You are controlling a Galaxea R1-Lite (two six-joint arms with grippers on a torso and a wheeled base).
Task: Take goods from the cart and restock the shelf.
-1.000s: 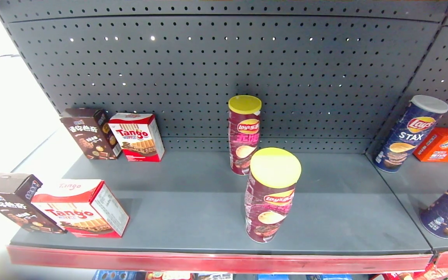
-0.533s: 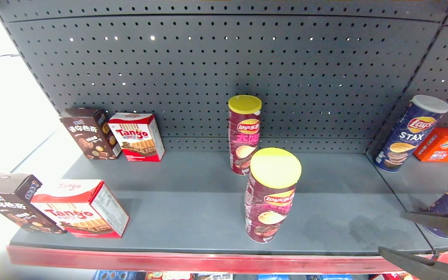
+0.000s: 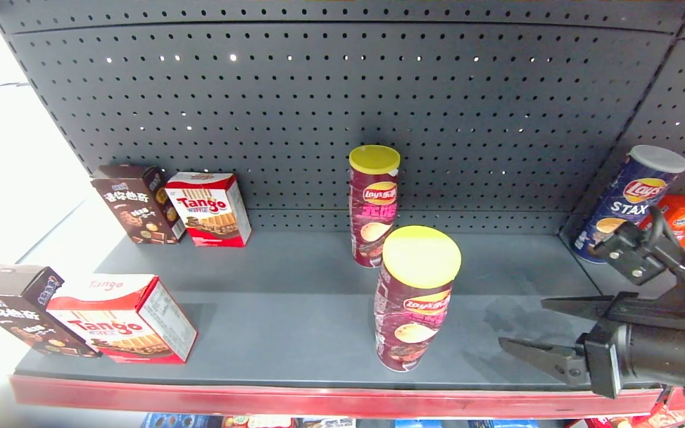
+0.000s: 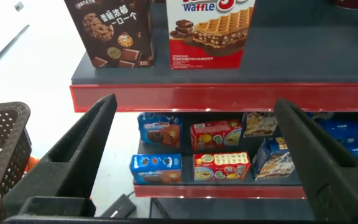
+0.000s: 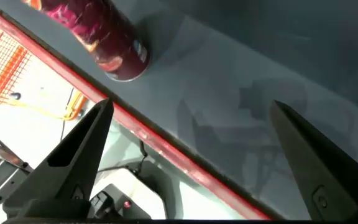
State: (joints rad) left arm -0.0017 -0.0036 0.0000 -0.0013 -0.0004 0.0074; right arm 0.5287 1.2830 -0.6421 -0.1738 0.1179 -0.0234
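On the grey shelf [image 3: 295, 324] two maroon chip cans with yellow lids stand upright: the front can [image 3: 415, 297] near the middle and the back can [image 3: 373, 205] behind it by the pegboard. My right gripper [image 3: 521, 326] hangs open and empty over the shelf's front right, a short way right of the front can; its wrist view has the right gripper [image 5: 192, 104] above the shelf's red edge with the front can [image 5: 104, 37] off to one side. My left gripper [image 4: 196, 102] is open and empty, low in front of the shelf's red front edge [image 4: 229, 96].
Wafer and cookie boxes stand at the shelf's left: red box [image 3: 125, 318], dark box [image 3: 18, 309], and a back pair [image 3: 209, 208]. Blue cans [image 3: 631, 199] and an orange box [image 3: 684, 220] fill the bay on the right. A black basket [image 4: 2, 143] and a stocked lower shelf [image 4: 219, 149] lie below.
My right gripper has come into the head view from the lower right and moved down and left over the shelf, staying open. The goods have not moved.
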